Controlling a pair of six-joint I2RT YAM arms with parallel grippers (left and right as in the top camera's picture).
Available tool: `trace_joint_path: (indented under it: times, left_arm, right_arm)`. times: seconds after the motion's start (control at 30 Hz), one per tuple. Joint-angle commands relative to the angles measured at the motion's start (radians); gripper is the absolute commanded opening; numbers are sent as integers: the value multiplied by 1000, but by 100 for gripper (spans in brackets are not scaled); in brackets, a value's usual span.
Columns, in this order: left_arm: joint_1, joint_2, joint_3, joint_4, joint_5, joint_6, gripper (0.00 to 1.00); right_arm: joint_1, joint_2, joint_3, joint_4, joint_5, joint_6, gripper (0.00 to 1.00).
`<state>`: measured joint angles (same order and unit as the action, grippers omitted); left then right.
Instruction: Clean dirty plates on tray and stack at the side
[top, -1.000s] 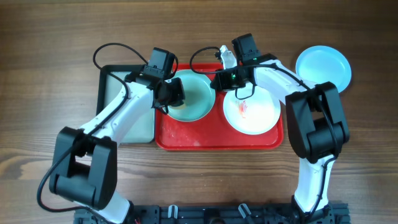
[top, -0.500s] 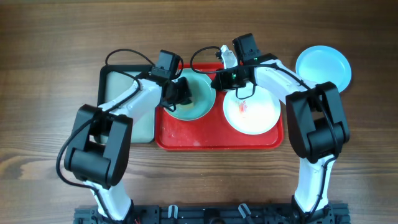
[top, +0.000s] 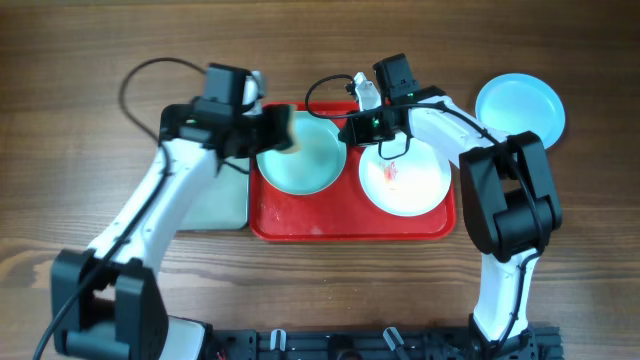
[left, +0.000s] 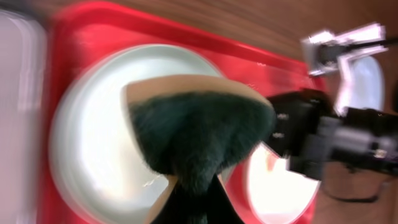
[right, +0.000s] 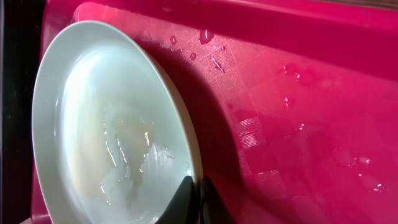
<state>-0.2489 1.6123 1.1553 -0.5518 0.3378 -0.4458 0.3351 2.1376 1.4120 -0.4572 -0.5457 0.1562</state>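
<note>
The red tray (top: 300, 222) holds a pale turquoise plate (top: 305, 165) on its left and a white plate (top: 415, 185) with a red-orange smear on its right. A second turquoise plate (top: 519, 107) lies on the table at the far right. My left gripper (top: 265, 133) is shut on a dark green and tan sponge (top: 281, 127) over the upper left rim of the tray's turquoise plate; the blurred left wrist view shows the sponge (left: 199, 134) above the plate (left: 93, 155). My right gripper (top: 352, 130) pinches that plate's right rim (right: 198, 180).
A black-rimmed grey tray (top: 215, 205) lies just left of the red tray, under my left arm. Wet patches show on the plate (right: 124, 149) and on the red tray floor (right: 292, 124). Bare wooden table (top: 80, 120) surrounds the trays.
My left arm has swung and carried the sponge from the middle of the turquoise plate up to its upper left rim. My right arm has not moved.
</note>
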Motion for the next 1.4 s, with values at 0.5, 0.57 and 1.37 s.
trace_joint_path:
  times: [0.5, 0.57, 1.37]
  left_arm:
    - [343, -20, -13, -399, -380, 208, 4]
    - [343, -20, -13, -399, -380, 207, 4]
    - [331, -20, -13, -397, -327, 207, 4]
  right_arm:
    - [16, 15, -13, 11, 33, 12, 14]
    - [30, 16, -14, 9, 34, 11, 14]
    - [108, -298, -2, 92, 466, 110, 4]
